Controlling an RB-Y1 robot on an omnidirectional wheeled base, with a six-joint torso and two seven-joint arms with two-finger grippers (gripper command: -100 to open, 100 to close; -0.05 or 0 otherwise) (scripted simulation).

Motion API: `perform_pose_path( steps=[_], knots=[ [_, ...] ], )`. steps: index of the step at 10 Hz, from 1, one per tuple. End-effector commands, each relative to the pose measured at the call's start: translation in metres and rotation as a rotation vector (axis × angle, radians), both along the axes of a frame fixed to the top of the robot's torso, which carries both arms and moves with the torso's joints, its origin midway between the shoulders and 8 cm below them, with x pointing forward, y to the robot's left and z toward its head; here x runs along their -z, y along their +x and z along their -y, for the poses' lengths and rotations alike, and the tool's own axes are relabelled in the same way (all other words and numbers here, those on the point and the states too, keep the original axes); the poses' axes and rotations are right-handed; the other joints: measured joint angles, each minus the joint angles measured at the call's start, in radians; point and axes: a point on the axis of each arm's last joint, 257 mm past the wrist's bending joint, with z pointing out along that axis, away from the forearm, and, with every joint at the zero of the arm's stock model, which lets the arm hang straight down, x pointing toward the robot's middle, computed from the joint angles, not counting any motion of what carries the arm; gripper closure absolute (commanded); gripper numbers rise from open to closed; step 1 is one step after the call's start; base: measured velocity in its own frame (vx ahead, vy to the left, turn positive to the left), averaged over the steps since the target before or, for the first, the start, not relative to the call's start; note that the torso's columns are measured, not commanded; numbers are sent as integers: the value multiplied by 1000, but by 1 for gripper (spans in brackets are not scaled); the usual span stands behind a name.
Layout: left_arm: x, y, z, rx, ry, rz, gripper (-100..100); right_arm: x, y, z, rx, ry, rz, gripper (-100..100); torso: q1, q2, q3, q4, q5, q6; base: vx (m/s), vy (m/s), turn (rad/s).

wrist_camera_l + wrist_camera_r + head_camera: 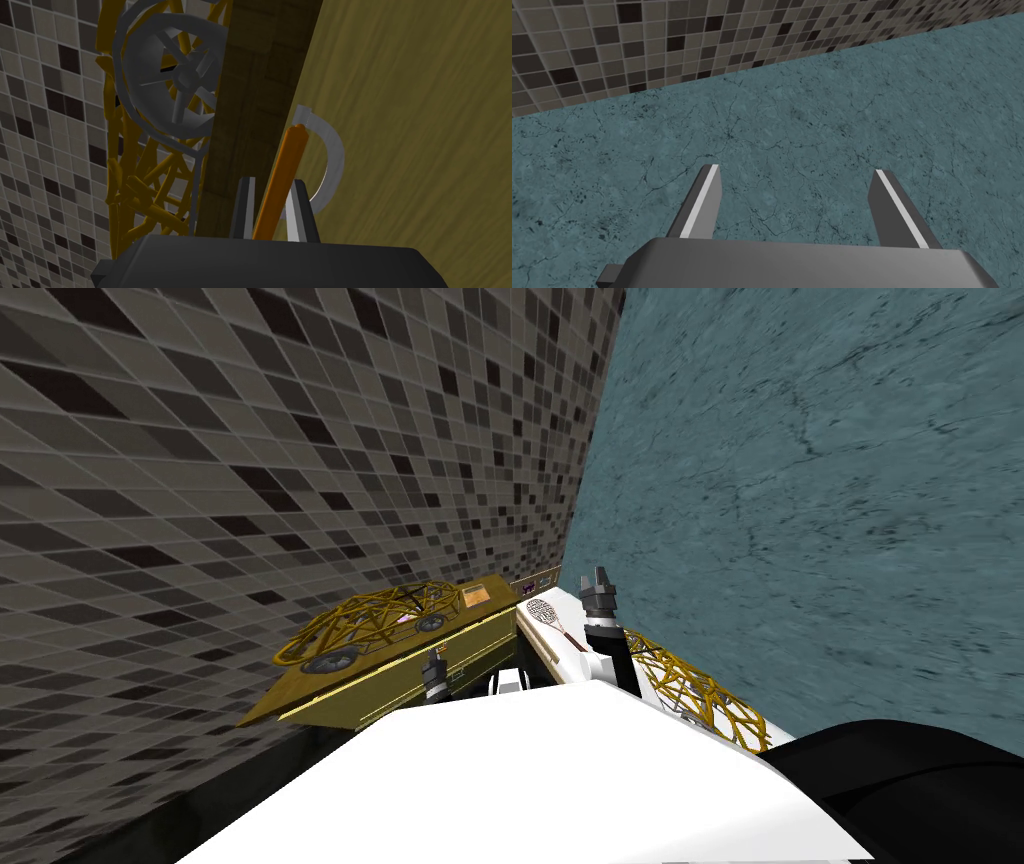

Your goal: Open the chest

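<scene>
The olive wooden chest [470,638] stands near, left of centre, against the tiled wall. The left claw [273,182] is clamped on its orange handle [286,165], the sound hold. Its lid is likely stiff and heavy, bearing a wire cart [385,616]. The right claw [797,172] stands apart.

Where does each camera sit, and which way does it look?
Head: high up, looking steeply down at the golden chest; left gripper and right gripper show.
Left wrist: on the left hand, looking along fingers shut on the chest's orange handle.
Right wrist: on the raised right hand, looking along open fingers, away from the chest.
Shared: head and left wrist both show the chest and the yellow wire car on it.
</scene>
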Motion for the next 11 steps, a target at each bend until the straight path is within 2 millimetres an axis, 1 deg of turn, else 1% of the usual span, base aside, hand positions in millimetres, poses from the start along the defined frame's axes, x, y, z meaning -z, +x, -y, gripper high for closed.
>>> perform_pose_path(
  steps=[1, 2, 3, 4, 11],
  knots=[
    [7, -28, -41, -123, -4, -18, 100, 0, 0, 0, 0, 0, 0, 0, -1, 2, 1, 0, 1, 2, -84, -7, -438],
    [-1, -17, -32, -94, 7, 5, 100, 0, 0, 0, 0, 0, 0, 0, 0, 2, 2, 0, 2, 2, -45, -1, -71],
    [-5, -10, -28, -58, 11, 6, 100, 0, 0, 0, 0, 0, 0, 0, 0, 2, 1, 2, 0, -1, -25, -44, 307],
    [-5, -10, -28, -58, 11, 6, 100, 0, 0, 0, 0, 0, 0, 0, -2, 5, 1, 3, -4, -6, -18, -68, 179],
    [-8, 13, 2, 91, 5, -23, 100, 0, 0, 0, 0, 0, 0, 0, -1, 11, 5, 6, -6, -5, -25, -68, 225]
  ],
)
